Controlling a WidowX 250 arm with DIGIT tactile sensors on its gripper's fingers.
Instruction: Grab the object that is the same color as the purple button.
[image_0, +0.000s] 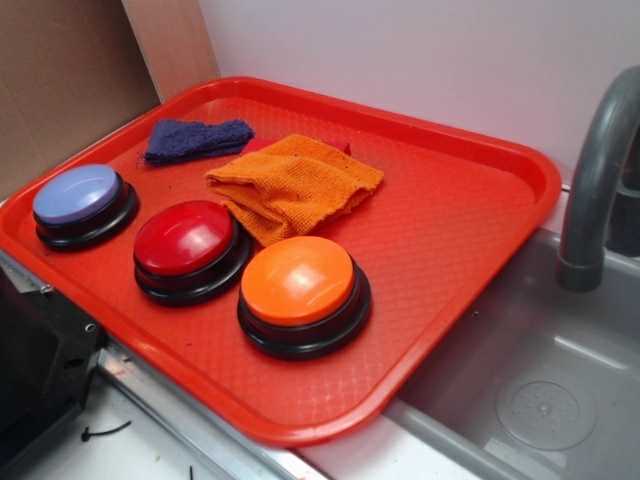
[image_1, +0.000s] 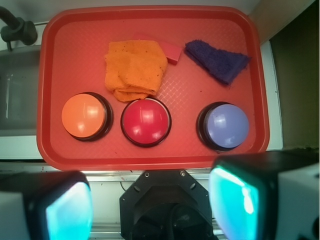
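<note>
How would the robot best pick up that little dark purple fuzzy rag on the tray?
Probably from straight above, pinching the bunched middle of the small dark purple terry cloth rag. It lies flat and limp on the red plastic tray, so there is no edge to slide under. Its sides look clear: the orange knitted cloth and a pink piece lie apart. The gripper appears open.

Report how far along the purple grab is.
Done: nothing yet. The purple rag lies untouched at the tray's far edge, beyond the purple button. In hand: the gripper is open and empty, hanging off the tray's near side. Left: reach over the buttons, close on the rag, lift it.
</note>
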